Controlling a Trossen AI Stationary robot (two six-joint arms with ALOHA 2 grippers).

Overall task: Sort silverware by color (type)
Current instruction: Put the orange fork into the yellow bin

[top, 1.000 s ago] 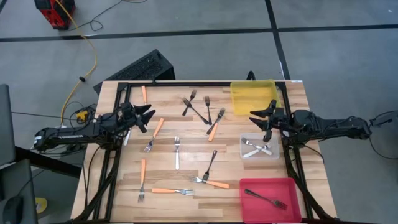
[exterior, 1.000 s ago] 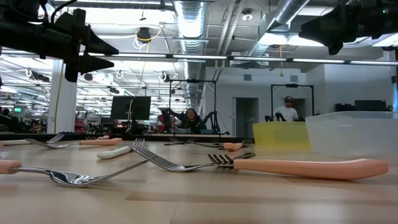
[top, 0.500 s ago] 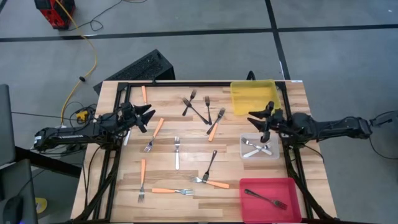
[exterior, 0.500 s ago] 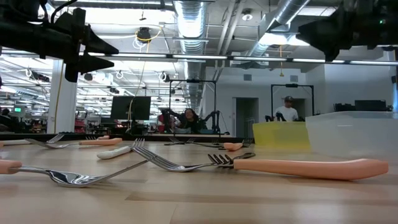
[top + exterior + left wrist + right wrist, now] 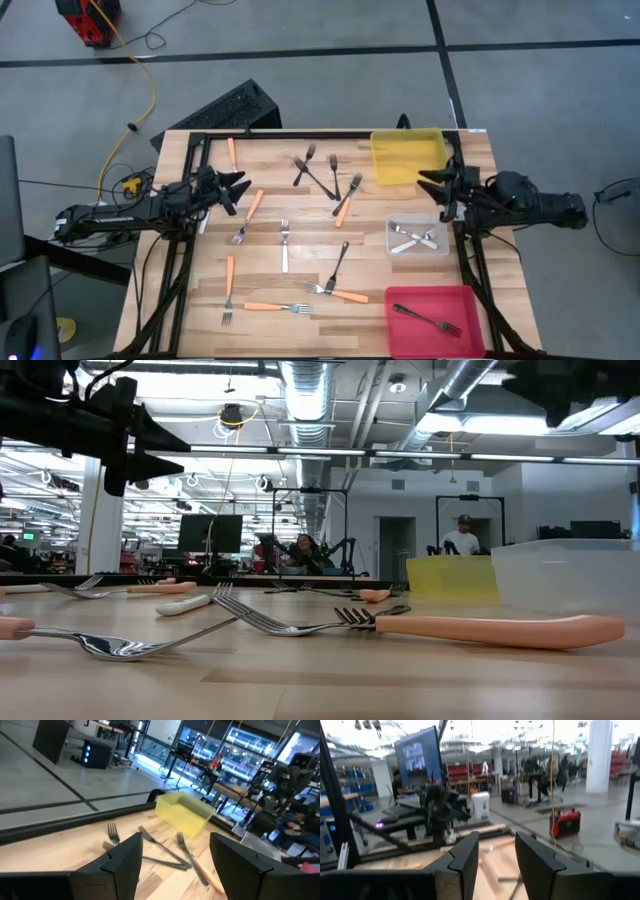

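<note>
Forks (image 5: pixel 284 245) lie scattered on table (image 5: pixel 270 275); both fingers open, empty

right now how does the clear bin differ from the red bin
The clear rectangular plastic bin holds pale silver-white forks, crossed over each other; the red rectangular plastic bin holds a single dark metal fork. The clear bin is smaller and sits between the yellow bin and the red one. Both stand along the table's right side.

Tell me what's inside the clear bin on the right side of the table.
The clear bin holds pale silver-white forks, lying crossed; they look like two or three, but the overlap hides the exact count. In the low view its frosted wall hides them.
</note>
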